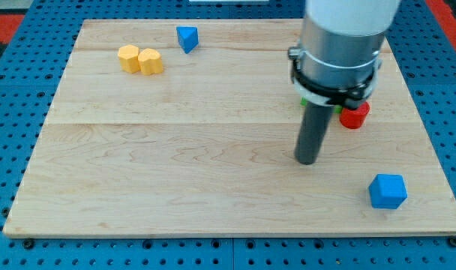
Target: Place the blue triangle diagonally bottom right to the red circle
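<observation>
The arm is reaching down from the view's top, and its dark rod is standing straight on the wooden board (213,195). My tip (307,161) is resting on bare wood, right of the board's middle, touching no block. There is no hand on this rig to be wide or narrow; the rod is holding nothing and pressing against nothing.

The blue triangle (187,37) is sitting well away from the tip, far up and to the view's left, close to the board's top edge. The red circle (355,115) is lying near the tip, just up and to the view's right, partly hidden under the arm's grey body. A bit of a green block (306,98) is peeking out above the tip, beside the rod's upper end; its shape is too covered to make out.

A blue cube-like block (387,190) is sitting down and to the view's right of the tip, near the board's bottom right corner. Two yellow blocks (140,59) are resting side by side and touching, far up and to the view's left of the tip, left of the blue triangle.
</observation>
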You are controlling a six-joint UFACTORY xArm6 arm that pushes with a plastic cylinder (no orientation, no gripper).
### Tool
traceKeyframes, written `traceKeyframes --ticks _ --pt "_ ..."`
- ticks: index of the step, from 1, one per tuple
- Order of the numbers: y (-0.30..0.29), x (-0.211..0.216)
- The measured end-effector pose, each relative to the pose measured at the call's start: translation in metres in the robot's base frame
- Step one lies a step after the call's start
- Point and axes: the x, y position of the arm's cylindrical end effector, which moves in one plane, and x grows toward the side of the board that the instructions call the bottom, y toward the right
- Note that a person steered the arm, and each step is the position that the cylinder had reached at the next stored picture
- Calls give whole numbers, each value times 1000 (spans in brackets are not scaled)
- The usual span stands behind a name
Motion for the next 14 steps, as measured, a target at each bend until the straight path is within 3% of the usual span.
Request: traceKeyframes --ticks 1,2,4,5,6,7,8,9,10,11,12,13,14 --pt "-83 -34" --pt "-117 -144" --pt "-67 -312" --pt "-102 -312" --pt "-185 -296" --pt "-203 -278" --pt "-183 -227" --pt "-230 -250" --pt "-245 -211" --pt "-196 -165" --pt "-207 -178" --pt "-176 -148" --pt "-106 -121"
